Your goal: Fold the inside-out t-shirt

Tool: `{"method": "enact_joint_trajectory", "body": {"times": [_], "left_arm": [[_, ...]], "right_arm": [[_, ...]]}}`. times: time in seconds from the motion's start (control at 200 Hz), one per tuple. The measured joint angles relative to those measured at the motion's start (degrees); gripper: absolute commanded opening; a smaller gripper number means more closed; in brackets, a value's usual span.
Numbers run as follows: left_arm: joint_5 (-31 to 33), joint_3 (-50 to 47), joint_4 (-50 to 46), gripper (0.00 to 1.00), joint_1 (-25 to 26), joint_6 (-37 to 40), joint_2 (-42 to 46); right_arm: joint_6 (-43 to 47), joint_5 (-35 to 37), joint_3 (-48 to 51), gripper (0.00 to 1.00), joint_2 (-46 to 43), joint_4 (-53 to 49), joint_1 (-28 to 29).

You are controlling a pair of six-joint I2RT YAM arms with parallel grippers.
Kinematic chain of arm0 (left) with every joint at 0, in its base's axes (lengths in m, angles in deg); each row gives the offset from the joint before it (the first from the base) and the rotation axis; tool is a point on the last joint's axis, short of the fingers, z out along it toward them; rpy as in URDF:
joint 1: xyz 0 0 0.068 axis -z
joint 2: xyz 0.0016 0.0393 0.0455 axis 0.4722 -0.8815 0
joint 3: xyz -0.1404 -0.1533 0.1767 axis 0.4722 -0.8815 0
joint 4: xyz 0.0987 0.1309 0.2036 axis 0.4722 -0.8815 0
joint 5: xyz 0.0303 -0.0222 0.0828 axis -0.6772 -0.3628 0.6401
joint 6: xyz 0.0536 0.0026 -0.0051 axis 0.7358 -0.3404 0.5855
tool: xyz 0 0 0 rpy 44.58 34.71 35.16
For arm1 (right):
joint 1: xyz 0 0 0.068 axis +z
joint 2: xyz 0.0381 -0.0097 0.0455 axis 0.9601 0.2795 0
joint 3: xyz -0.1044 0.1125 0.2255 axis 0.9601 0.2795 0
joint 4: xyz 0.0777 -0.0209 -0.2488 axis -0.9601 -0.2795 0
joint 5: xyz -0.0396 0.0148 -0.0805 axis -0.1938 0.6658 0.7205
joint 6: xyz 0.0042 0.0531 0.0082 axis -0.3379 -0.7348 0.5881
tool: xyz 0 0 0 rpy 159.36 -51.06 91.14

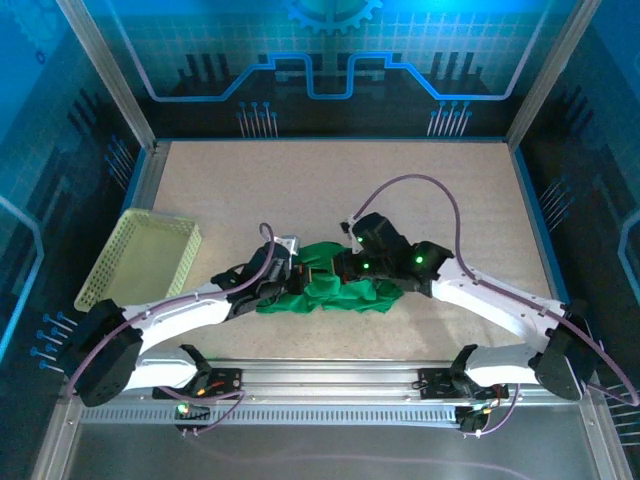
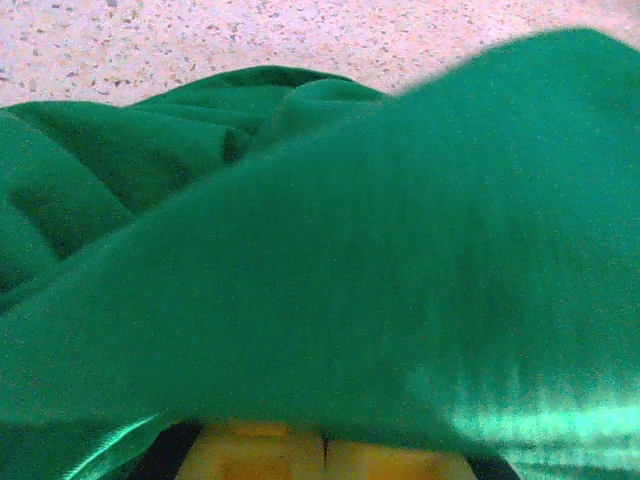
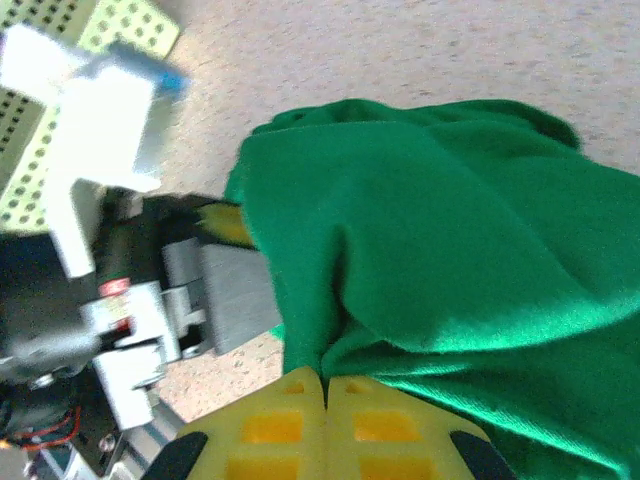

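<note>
1. Sitting at the shirt's (image 1: 345,293) left end, the left gripper (image 2: 322,452) has its fingers together. Cloth is draped over the tips, so I can't tell if a fold is pinched.
2. Shirt is a bunched heap at mid table (image 1: 330,180), by the near edge. Its long axis runs left-right and it touches both grippers.
3. Right gripper (image 3: 326,385) is at the heap's upper middle, pointing left. Its fingers are together, clamped on a fold by the look of it.
4. My read: the tips sit close together and both arms are equally near. The next move turns on the right gripper opening to let go and grasp the cloth anew.
</note>
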Motion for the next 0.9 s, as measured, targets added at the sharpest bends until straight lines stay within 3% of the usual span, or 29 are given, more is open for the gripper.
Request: {"method": "enact_joint_trajectory", "body": {"times": [0.18, 0.305, 0.37, 0.485, 0.765, 0.9], "left_arm": [[-4.3, -5.0, 2.3, 0.0, 2.4, 3.1, 8.5], [-7.8, -7.6, 5.1, 0.0, 2.6, 3.5, 11.6], [-8.8, -8.5, 5.4, 0.0, 2.6, 3.4, 11.8], [-9.7, -8.8, 5.9, 0.0, 2.6, 3.1, 10.3], [-12.0, -8.8, 11.1, 0.0, 2.6, 1.4, 3.8], [-13.5, -8.8, 13.5, 0.0, 2.6, 0.1, 3.3]], "right_arm": [[-0.4, -0.8, 1.2, 0.0, -0.3, -0.5, -6.4], [0.8, 0.9, 1.1, 0.24, 1.4, -1.1, -6.6], [1.6, 3.5, 1.2, 0.42, 3.0, -2.1, -6.7], [2.7, 7.6, 1.2, 0.55, 4.2, -5.0, -6.1], [1.2, 11.3, 1.3, 0.6, 1.0, -7.7, 4.9], [-1.2, 11.9, 1.6, 0.56, 4.5, -7.1, 5.3]]}}
